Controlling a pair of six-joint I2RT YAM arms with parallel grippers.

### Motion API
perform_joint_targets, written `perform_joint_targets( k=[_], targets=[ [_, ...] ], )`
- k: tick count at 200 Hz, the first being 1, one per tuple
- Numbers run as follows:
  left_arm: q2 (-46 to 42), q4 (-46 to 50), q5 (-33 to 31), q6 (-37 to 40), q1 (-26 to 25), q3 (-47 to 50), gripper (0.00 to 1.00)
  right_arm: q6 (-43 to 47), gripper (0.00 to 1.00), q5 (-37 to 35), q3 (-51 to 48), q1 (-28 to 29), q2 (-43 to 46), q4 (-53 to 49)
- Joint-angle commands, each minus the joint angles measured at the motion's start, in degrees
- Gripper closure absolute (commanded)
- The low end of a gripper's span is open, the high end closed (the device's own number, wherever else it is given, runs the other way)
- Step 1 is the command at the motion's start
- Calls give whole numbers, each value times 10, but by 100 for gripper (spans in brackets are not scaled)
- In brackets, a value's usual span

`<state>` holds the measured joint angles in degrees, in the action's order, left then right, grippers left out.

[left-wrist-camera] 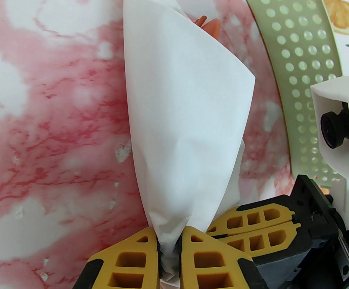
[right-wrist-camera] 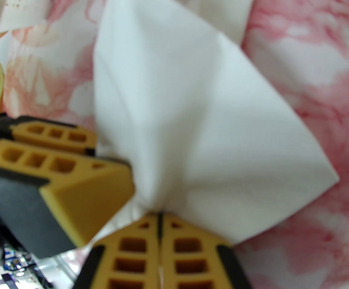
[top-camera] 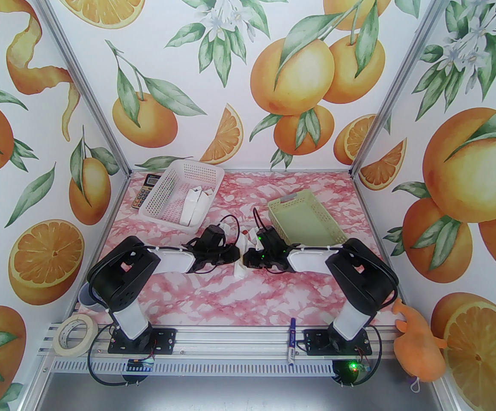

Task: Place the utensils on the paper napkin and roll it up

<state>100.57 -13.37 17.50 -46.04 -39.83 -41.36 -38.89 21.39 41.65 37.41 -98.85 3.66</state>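
Pink marbled tabletop (top-camera: 252, 298) carries both arms, meeting at its middle. At the middle of the paper napkin (left-wrist-camera: 186, 101), the left gripper (left-wrist-camera: 169, 236) pinches the paper, and the right gripper (right-wrist-camera: 159, 218) clamps it just beside. Orange-red utensils (left-wrist-camera: 211, 26) peek from its far end. Farther off sit a green basket (top-camera: 307, 221) at right and a white basket (top-camera: 162, 191) at left.

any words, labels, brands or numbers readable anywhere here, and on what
No text can be read.
Dark pocket calculator at the table's far left corner: key markings too small to read.
Blue-and-white marker pen on the near metal rail: label print too small to read.
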Motion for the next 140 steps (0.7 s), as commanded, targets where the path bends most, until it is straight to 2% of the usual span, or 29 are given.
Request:
perform_joint_targets(
  k=[1,43,86,116,140],
  targets=[
    [-17,10,52,19,-26,11,100,9,91,-41,-30,-5,-14,-69],
    [-51,-19,35,20,-15,33,100,4,76,-2,-46,-17,67,-22],
    [-83,-43,22,21,-3,55,100,-17,61,28,-97,-53,165,26],
    [-85,-47,25,25,0,54,100,-12,57,43,-108,-69,190,13],
    [-88,-48,23,21,2,57,100,-37,54,63,-129,-75,200,42]
  ],
)
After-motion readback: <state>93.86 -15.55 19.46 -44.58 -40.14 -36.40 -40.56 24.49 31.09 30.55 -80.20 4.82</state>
